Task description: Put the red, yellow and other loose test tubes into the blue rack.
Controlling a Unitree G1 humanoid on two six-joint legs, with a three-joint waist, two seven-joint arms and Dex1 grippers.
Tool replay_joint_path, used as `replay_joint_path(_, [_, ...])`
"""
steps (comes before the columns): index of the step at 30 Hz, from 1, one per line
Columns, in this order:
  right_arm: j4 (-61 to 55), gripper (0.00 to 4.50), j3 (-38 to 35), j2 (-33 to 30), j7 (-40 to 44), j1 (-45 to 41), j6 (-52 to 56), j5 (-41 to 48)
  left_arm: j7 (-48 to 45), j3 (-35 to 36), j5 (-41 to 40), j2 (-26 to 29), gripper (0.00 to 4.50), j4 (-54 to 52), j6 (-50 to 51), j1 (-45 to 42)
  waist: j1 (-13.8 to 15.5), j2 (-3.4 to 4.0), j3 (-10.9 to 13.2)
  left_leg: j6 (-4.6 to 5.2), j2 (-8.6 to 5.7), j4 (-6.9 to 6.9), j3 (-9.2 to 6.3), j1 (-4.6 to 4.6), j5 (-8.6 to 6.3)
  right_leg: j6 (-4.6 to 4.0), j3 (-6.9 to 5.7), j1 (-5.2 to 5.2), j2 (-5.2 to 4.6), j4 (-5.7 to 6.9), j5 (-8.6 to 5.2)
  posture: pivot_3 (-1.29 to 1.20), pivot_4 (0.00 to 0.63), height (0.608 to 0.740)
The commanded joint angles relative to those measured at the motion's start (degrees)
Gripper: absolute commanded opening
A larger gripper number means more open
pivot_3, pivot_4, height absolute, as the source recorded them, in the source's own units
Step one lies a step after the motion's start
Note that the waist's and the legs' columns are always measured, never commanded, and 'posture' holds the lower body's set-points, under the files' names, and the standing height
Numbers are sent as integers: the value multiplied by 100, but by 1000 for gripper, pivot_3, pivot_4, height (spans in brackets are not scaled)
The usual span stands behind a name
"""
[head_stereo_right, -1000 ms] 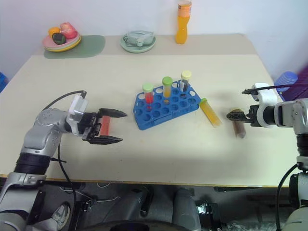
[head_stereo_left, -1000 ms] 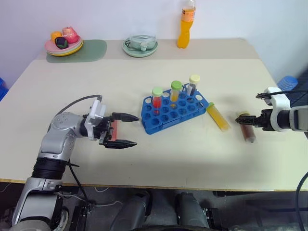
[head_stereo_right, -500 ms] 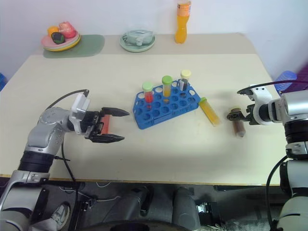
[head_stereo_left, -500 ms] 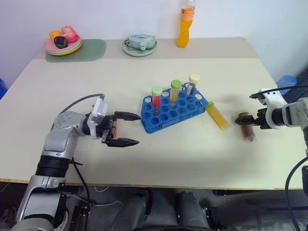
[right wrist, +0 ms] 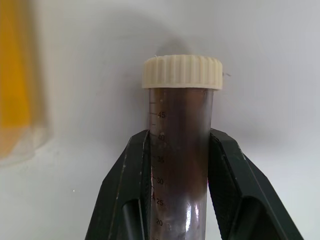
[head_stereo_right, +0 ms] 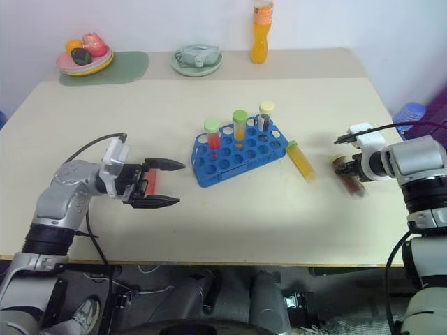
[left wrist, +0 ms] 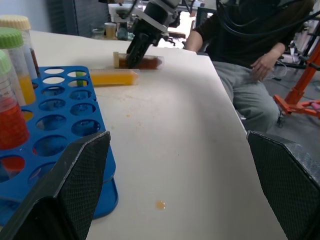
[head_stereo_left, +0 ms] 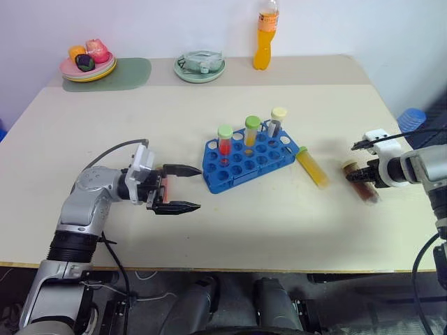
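A: Step in hand? Largest item first.

B: One blue rack (head_stereo_left: pixel 250 158) mid-bench, three tubes standing in it. Two lie loose to its right: yellow tube (head_stereo_left: pixel 313 167), brown tube (right wrist: pixel 180 150). Right gripper (head_stereo_left: pixel 361 172) jaws clamp the brown one; advise a level lift. Left gripper (head_stereo_left: pixel 179 188) jaws wide, empty.

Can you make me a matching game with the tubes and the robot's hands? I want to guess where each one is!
Things:
1. brown tube
2. yellow tube
3. red tube
4. left gripper

Places or states:
A. standing upright in the blue rack
B. open, holding nothing
C. lying on the table with the right gripper shut on it
D. lying loose on the table between the blue rack and the brown tube

Pairs: 1-C, 2-D, 3-A, 4-B
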Motion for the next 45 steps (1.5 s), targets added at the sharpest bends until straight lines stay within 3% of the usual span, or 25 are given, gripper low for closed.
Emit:
replay_joint_path(1, [-451,1258,-112,-86,98,361,-203,-53,115,276,-170,113,4500,-268,54,101,-12,-1,-1,0,0,2,0,0,0,0,0,1,0,0,1,0,150,740])
replay_joint_path(4, [-993,1258,-481,-218,158,844,-700,2,217,361,-181,144,4500,-340,79,202,-16,-1,-1,10,0,0,-1,0,-6,1,0,0,1,0,3,0,150,740])
replay_joint_path(10, [-1718,1258,-2010,189,366,1774,-2239,643,613,588,-287,93,4500,-408,95,257,-19,-1,1,9,0,0,0,0,-5,1,4,0,2,1,5,0,150,740])
replay_joint_path(17, [-2848,1258,-2823,800,837,1947,-2613,1832,889,775,-394,62,4500,-346,136,230,-68,5,3,9,5,-2,0,2,-4,1,6,-6,5,12,7,0,150,740])
replay_joint_path(23, [-3156,1258,-2653,2037,266,1506,-3151,2085,1065,904,-424,-53,4500,-144,87,122,-53,3,3,-5,7,0,0,2,5,0,7,-4,6,11,8,0,150,740])
replay_joint_path(30, [-2117,1258,-1986,3632,-598,1414,-5328,978,1203,1048,-433,-87,4500,-122,43,117,-71,3,3,-22,7,-2,-1,4,15,-1,8,-5,9,15,8,0,150,740])
replay_joint_path(35, [-1276,1258,-2100,4125,-861,1286,-6305,847,1384,1173,-483,-80,4500,-165,32,126,-73,4,3,-30,7,-3,-1,7,21,-4,9,-9,27,26,10,0,150,740])
replay_joint_path(45, [-453,1258,-2154,4294,-1139,1103,-7189,729,1554,1164,-492,-104,4500,-407,127,167,-103,4,3,-45,7,-16,-1,32,29,-7,28,-13,32,57,9,0,150,740])
